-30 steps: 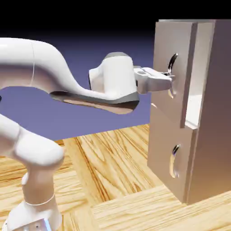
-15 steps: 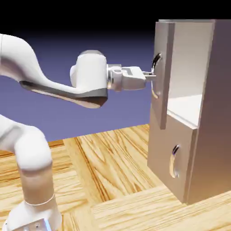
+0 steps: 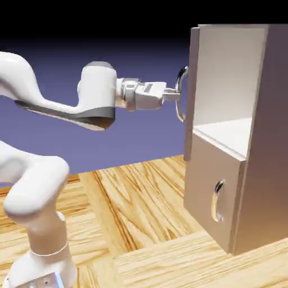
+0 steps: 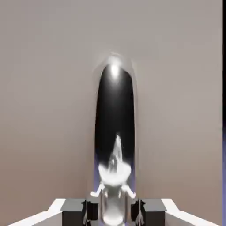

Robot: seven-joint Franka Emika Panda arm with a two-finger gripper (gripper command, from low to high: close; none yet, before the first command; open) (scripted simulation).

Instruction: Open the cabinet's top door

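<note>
End effector: clenched on the handle, reaching toward 3 o'clock.
Top door: swung wide, edge-on; pale interior exposed.
Cabinet: stands on the counter at 3 o'clock.
Handling: probably rigid, hinged; chrome likely slippery; grip mid-handle.
Writing: none legible.

Rendered simulation scene, no real room is shown. A plain blue-violet backdrop, fading to black at the top, is seen in place of walls. The floor is formed by a wood-grain table with a repeated plank texture. Only a white robot arm and a flat-shaded grey-beige cabinet are placed on it. Surfaces are rendered uniformly clean.
</note>
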